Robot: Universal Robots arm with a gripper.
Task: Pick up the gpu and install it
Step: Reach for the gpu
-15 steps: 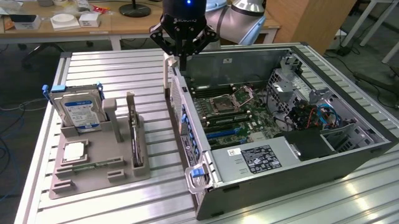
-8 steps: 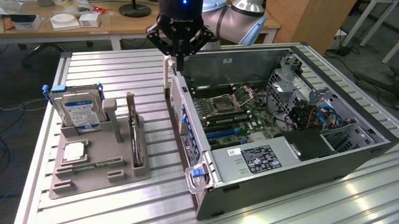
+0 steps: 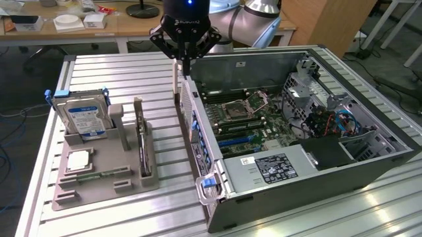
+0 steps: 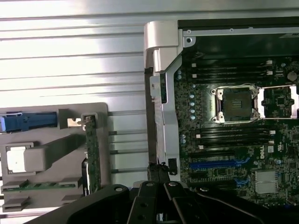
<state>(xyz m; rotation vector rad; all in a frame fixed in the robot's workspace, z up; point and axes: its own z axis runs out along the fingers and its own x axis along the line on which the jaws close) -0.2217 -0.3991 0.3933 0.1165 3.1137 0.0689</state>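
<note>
Gpu (image 3: pixel 142 144) stands on edge in your grey holder (image 3: pixel 99 190), at the exterior view's left of the computer case (image 3: pixel 297 180); your hand (image 3: pixel 187 66) hangs over its far corner, fingers together.

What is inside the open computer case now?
A motherboard with an open CPU socket, blue expansion slots, a labelled power supply and cables. The gpu is not inside; it stands in the grey holder beside the case. Anything under the power supply is covered.
</note>
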